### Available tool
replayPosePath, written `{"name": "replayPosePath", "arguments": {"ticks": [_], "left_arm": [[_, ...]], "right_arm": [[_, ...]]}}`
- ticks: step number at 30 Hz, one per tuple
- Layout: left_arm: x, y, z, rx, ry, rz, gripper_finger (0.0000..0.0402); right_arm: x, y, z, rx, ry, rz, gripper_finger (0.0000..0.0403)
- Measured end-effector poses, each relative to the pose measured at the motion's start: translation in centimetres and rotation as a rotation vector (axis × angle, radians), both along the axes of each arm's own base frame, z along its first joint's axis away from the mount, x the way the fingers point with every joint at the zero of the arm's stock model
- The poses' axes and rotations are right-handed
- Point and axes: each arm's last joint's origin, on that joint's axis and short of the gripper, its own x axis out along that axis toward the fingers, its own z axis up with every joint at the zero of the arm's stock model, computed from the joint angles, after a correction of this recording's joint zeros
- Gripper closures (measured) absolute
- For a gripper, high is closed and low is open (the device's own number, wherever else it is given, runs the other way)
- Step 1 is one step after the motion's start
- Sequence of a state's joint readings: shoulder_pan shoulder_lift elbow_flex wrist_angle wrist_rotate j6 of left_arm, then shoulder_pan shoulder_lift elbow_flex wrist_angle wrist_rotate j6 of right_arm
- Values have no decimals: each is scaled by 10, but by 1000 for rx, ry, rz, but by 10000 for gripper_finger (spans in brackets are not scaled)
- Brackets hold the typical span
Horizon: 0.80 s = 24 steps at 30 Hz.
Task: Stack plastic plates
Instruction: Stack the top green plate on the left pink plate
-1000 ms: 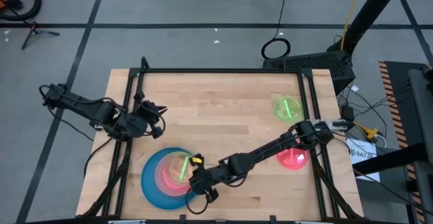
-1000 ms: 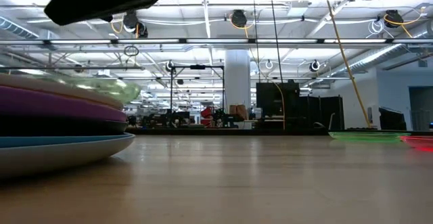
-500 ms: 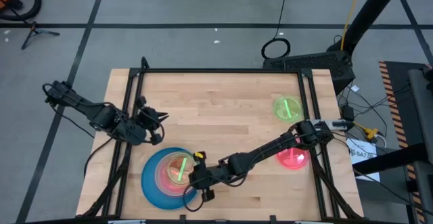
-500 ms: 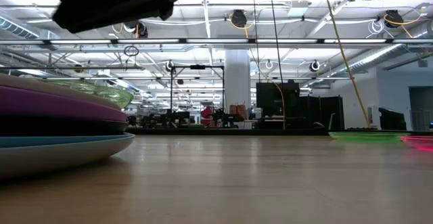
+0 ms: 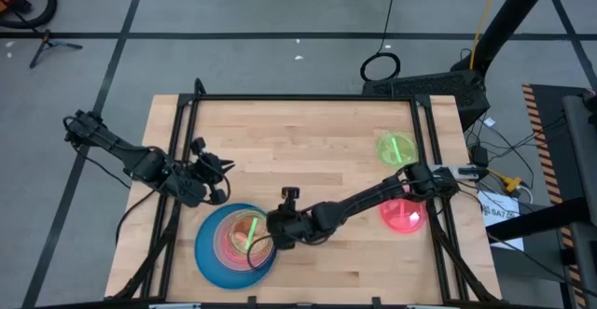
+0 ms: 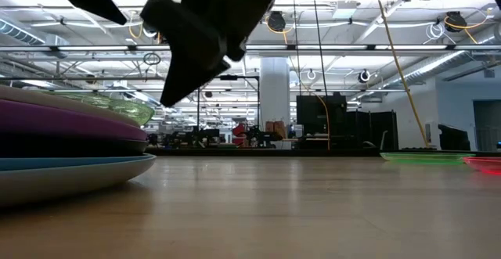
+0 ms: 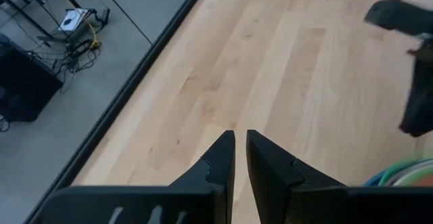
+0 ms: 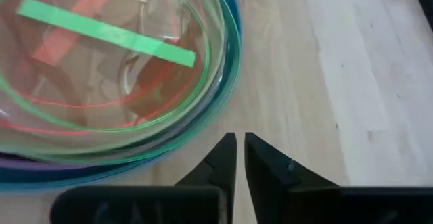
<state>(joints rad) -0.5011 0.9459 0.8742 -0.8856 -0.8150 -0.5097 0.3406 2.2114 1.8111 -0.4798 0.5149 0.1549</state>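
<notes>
A stack of plates (image 5: 233,245) sits by the table's near edge. A large blue plate (image 8: 229,7) is at the bottom, purple and black plates (image 6: 70,130) lie above it, and translucent pink and green small plates (image 8: 115,68) are on top. A loose green plate (image 5: 395,148) and a loose pink plate (image 5: 403,216) lie flat near the right edge. My right gripper (image 8: 240,143) is shut and hovers over bare wood just right of the stack. My left gripper (image 7: 240,139) is slightly open and hovers left of the table's middle (image 5: 219,171).
Black frame rails (image 5: 182,160) run along the table's left, far and right sides. Bare wood (image 5: 308,141) spans the middle and far part of the table. My right arm (image 5: 373,197) stretches across the table from the right rail to the stack.
My right gripper has drawn back from the stack's near right edge, moving down and toward the far side, and has turned about. The top green plate, tilted a second ago, has settled flat on the stack. My left gripper has drifted slightly toward the near edge.
</notes>
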Motion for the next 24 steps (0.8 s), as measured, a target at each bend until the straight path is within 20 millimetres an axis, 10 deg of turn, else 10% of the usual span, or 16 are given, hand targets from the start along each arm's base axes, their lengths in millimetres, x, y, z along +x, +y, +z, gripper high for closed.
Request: {"name": "replayPosePath", "arguments": {"ticks": [24], "left_arm": [[0,-1,-1,-2,1,-3,355]], "right_arm": [[-2,7,-22,38,-97,45,402]]}}
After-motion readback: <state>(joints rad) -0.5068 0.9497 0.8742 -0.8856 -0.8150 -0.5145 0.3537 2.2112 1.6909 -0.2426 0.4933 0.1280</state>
